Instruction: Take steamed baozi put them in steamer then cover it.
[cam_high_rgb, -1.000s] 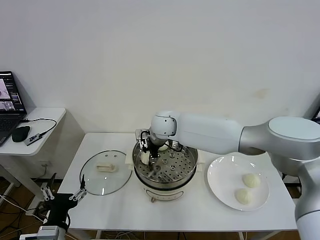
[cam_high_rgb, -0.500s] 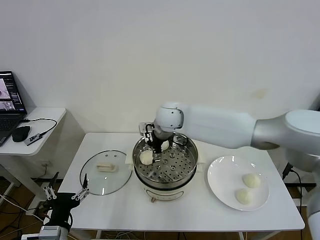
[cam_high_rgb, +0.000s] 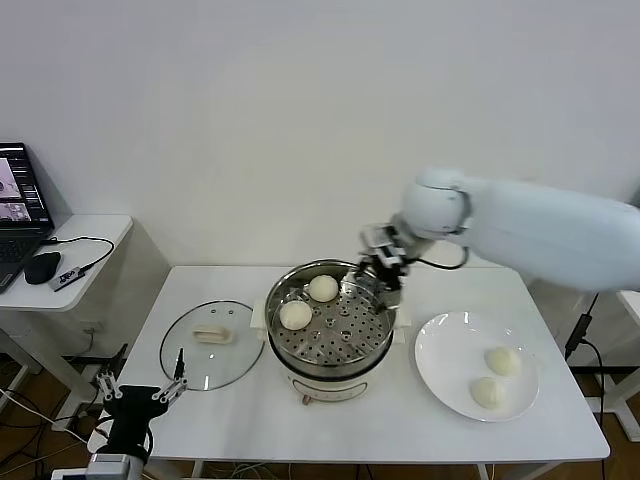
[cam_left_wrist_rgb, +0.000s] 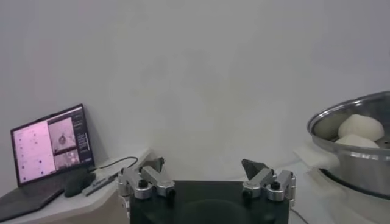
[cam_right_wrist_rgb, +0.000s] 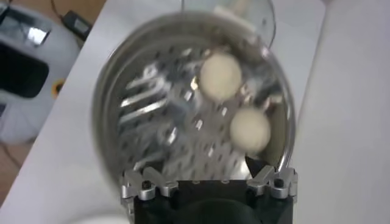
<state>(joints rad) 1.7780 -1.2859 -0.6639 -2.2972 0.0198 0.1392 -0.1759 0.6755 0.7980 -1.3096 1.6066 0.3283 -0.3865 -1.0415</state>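
- Head view: two steamed baozi (cam_high_rgb: 296, 314) are seen on the perforated tray at the left, far side of the steamer (cam_high_rgb: 331, 375), the farther one (cam_high_rgb: 322, 288) near the back rim. Two more buns (cam_high_rgb: 502, 361) lie on the white plate (cam_high_rgb: 437, 352) to the steamer's right, so the loading is judged half done. The right gripper (cam_high_rgb: 380, 270) is held above the steamer's far right rim, jaws spread and nothing carried, on the plate's side of the pot. The glass cover (cam_high_rgb: 212, 343) lies flat on the table (cam_high_rgb: 400, 415) to the steamer's left, handle up, within the left arm's reach. The left gripper (cam_high_rgb: 140, 396) is parked high off the table's near left corner.
- Left wrist view: the left gripper (cam_left_wrist_rgb: 206, 176) is shown with fingers apart and empty; the steamer's rim (cam_left_wrist_rgb: 341, 119) with buns inside is seen off to one side.
- Right wrist view: the right gripper (cam_right_wrist_rgb: 209, 181) is looking down into the steamer (cam_right_wrist_rgb: 119, 91), fingers parted and holding nothing, with both buns (cam_right_wrist_rgb: 221, 75) resting free on the tray.
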